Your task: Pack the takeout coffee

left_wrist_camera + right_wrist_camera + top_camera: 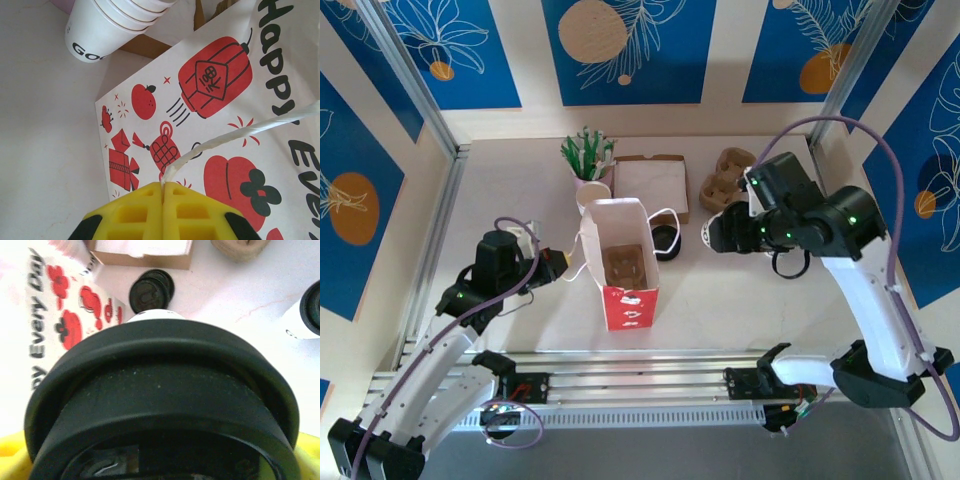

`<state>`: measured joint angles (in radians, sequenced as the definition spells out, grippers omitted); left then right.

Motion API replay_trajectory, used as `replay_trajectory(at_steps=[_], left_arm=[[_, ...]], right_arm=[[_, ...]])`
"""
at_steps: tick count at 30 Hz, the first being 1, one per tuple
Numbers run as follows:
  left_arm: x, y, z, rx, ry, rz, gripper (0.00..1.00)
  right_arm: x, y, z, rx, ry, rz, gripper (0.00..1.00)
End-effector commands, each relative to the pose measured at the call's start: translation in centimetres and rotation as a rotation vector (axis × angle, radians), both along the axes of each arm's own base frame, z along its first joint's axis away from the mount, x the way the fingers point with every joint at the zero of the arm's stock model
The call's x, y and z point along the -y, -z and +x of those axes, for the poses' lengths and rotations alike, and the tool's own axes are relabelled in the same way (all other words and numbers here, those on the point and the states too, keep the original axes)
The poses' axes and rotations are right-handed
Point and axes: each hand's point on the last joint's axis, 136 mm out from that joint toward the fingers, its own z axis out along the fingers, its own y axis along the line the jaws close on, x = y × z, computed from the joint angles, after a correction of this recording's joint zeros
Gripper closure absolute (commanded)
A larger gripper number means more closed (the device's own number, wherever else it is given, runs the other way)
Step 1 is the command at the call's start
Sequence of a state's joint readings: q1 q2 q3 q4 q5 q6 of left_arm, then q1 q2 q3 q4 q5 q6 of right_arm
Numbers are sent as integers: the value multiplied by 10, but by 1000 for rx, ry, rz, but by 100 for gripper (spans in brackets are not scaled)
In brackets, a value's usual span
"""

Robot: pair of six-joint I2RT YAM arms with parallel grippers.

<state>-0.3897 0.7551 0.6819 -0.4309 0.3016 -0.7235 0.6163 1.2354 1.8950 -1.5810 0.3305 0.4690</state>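
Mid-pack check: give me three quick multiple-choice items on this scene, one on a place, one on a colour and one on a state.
1. Where is the brown cup carrier nearest the arms?
A. on the bottom of the open paper bag
B. balanced on the bag's rim
C. leaning on the bag's red front

2. What colour is the lid of the takeout coffee between the right gripper fingers?
A. white
B. black
C. red

3. How is the left gripper?
A. wide open
B. shut on the bag's white cord handle
C. shut on a cup

Answers: A, the top view looks down on it inside the bag. B, the right wrist view shows the lid black. B, the cord comes out from between closed yellow fingers.
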Motion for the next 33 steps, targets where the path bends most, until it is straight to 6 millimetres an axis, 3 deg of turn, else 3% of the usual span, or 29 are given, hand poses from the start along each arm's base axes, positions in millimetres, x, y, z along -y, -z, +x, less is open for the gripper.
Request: replay_trajectory(at_steps=[1,12,17,23,33], left_arm=[[5,-14,0,36,21,-2,100],[5,-17,-2,38,23,0,100],[5,-17,-2,39,26,4,100],[5,-18,-3,42,28,0,100],[5,-21,-5,47,35,7,100]], right_arm=[[-5,-15,-25,-12,-75,55,16],[-49,-51,-46,41,-267,106,18],[-78,-53,-50,39,-359,58,18],[-111,-40,-49,-2,-438,-2,18],[-129,7,-39,-138,-486,-132,18]])
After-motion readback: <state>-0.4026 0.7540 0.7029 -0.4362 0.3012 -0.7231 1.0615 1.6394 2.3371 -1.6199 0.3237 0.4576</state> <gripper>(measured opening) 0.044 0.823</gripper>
